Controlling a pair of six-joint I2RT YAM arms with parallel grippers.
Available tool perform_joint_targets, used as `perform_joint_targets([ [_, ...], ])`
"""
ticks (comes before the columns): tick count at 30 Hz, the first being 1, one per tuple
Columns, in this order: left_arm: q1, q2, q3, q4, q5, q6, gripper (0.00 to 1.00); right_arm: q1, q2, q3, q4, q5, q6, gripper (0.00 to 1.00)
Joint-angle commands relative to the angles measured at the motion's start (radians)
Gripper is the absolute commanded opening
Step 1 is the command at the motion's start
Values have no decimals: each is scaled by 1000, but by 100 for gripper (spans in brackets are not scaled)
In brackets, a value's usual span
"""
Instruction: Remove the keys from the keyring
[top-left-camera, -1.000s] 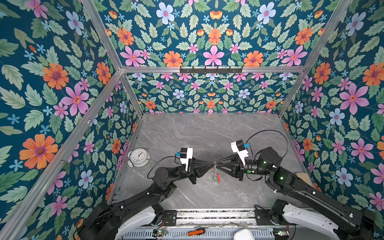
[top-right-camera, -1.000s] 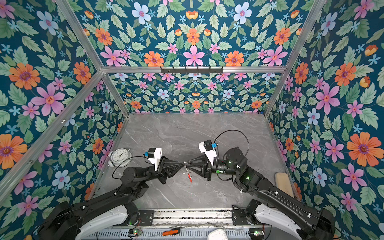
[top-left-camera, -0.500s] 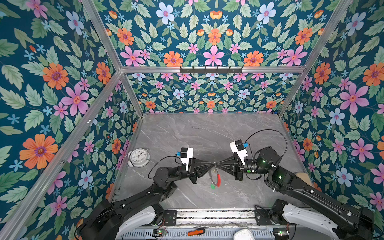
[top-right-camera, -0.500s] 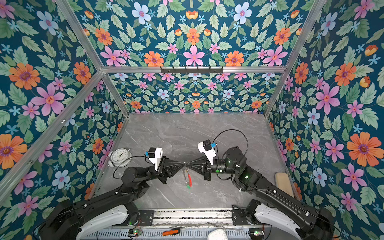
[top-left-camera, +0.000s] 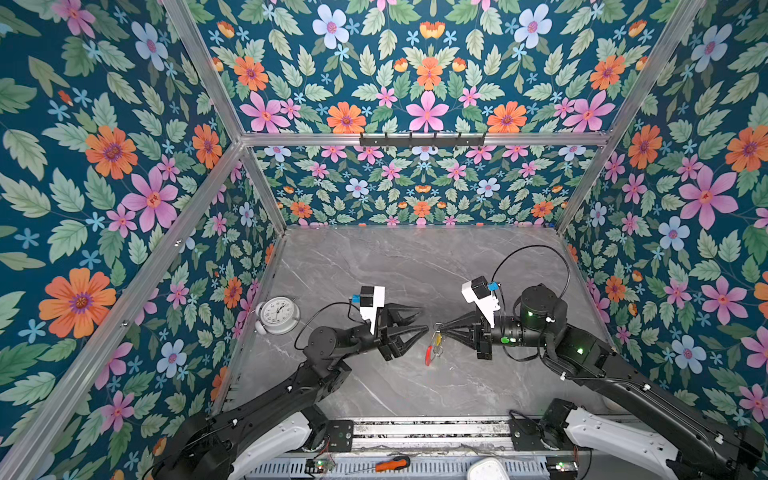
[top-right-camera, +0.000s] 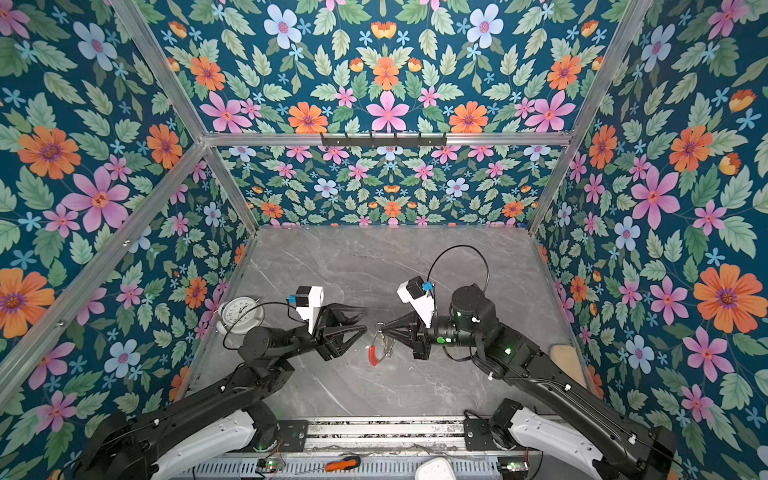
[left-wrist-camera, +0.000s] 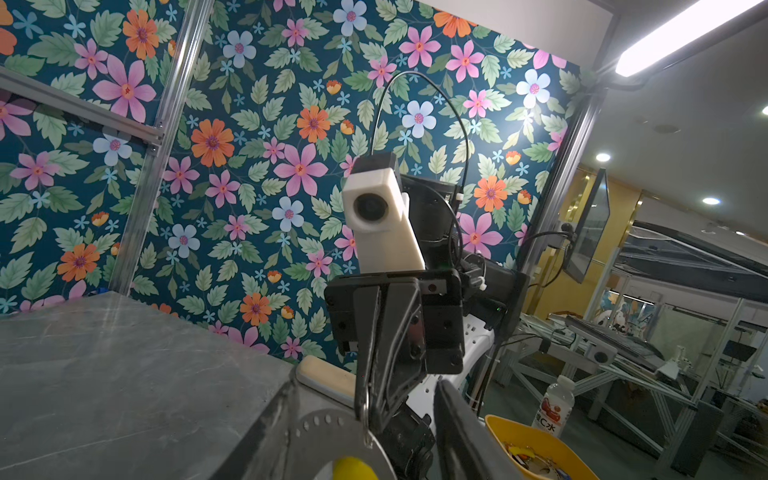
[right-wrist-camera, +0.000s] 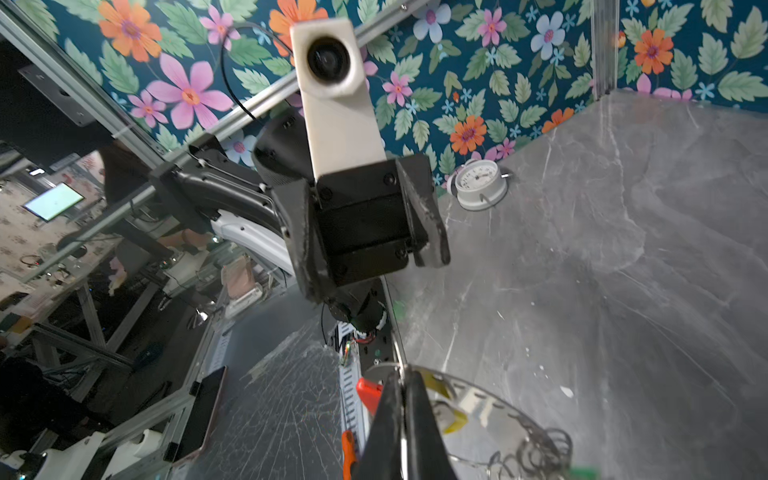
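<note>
The keyring (top-left-camera: 428, 356), keys (top-left-camera: 438, 340) dangling from it, hangs above the grey table (top-left-camera: 415, 266), pinched in the clenched right gripper (top-left-camera: 443, 331), just beside the left gripper's (top-left-camera: 424, 319) parted jaws, with an alarm clock (top-left-camera: 277, 314) well to the left of those.

L hand (top-left-camera: 424, 319) opened & let go of keyring (top-left-camera: 428, 355), now hanging off R hand (top-left-camera: 441, 330).
</note>
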Motion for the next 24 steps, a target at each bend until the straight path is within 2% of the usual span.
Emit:
perform_joint_targets([
  [1, 1, 19, 52, -156, 73, 31, 53, 0, 12, 50, -181, 42, -85, 0],
  [4, 3, 35, 97, -235, 111, 30, 48, 0, 30, 97, -261, 66, -115, 0],
  [9, 2, 23, 201, -499, 143, 120, 42, 0, 53, 143, -327, 70, -145, 0],
  [11, 1, 19, 224, -556, 151, 142, 41, 0, 52, 148, -332, 76, -148, 0],
  [17, 1, 72, 295, -677, 179, 176, 40, 0, 57, 164, -330, 79, -151, 0],
  [20, 1, 83, 302, -680, 192, 180, 39, -1, 60, 165, -329, 88, -153, 0],
  [22, 2, 89, 302, -666, 212, 177, 35, 0, 59, 166, -324, 101, -153, 0],
  [24, 1, 98, 302, -653, 237, 172, 26, 0, 57, 166, -320, 116, -155, 0],
])
